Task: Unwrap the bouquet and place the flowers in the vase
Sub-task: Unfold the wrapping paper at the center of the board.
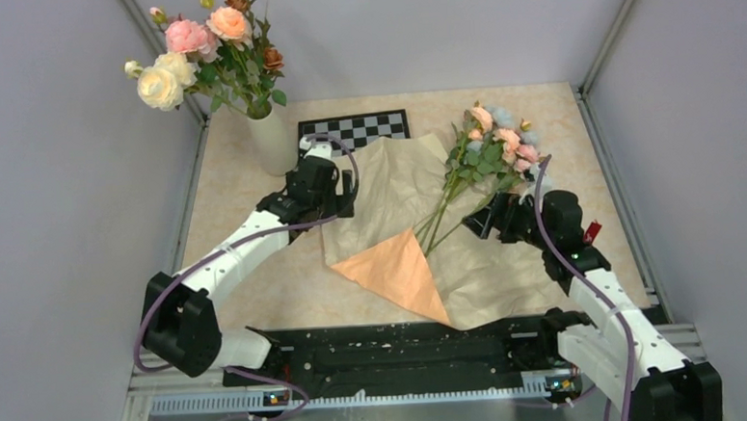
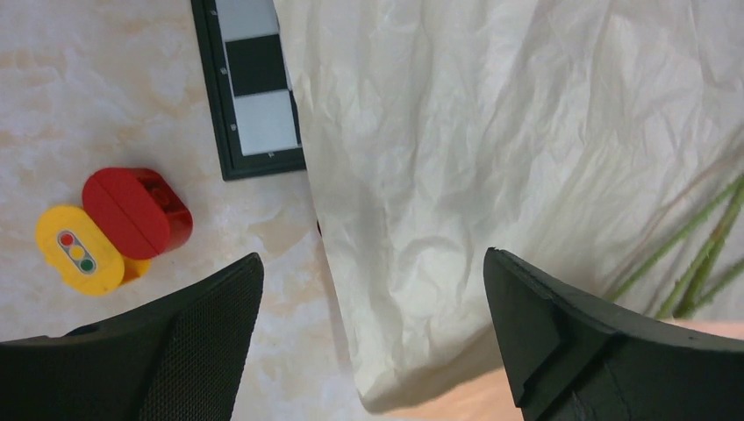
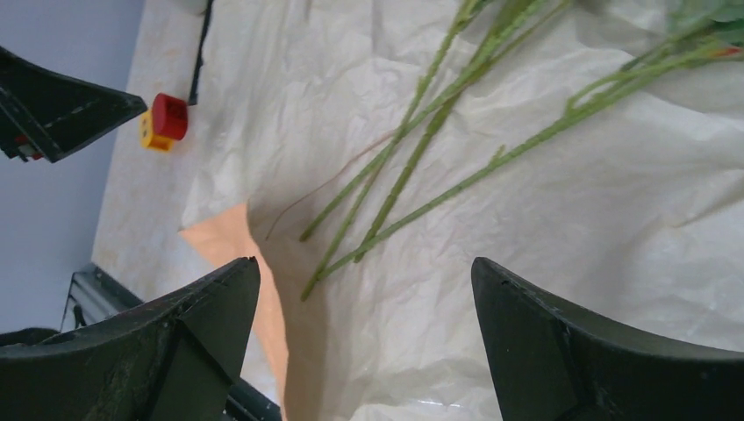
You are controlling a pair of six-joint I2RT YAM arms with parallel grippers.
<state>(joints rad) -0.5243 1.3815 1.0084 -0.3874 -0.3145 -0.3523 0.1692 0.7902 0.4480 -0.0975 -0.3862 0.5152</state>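
Crinkled paper point(image 1: 388, 186) lay spread flat across the middle of the table point(image 1: 243, 188), its orange outer side folded up at the near corner. The flowers point(image 1: 497, 146) rested loose on it, blooms toward the far right and stems point(image 3: 412, 149) fanned toward the centre. My right gripper point(image 3: 364, 263) hung just above those stems, jaws wide and holding nothing. I judged it best to close where the stems ran together, so that all came up as one bunch with no paper caught. My left gripper point(image 2: 373, 259) stood open and empty over the paper's left edge. The vase point(image 1: 271, 139) stood at the far left, well apart, crowded with large roses point(image 1: 197, 46) that I judged would narrow the way in. A chessboard point(image 1: 356, 129) lay behind, partly covered by the paper, with red and yellow toy blocks point(image 2: 114, 224) near it
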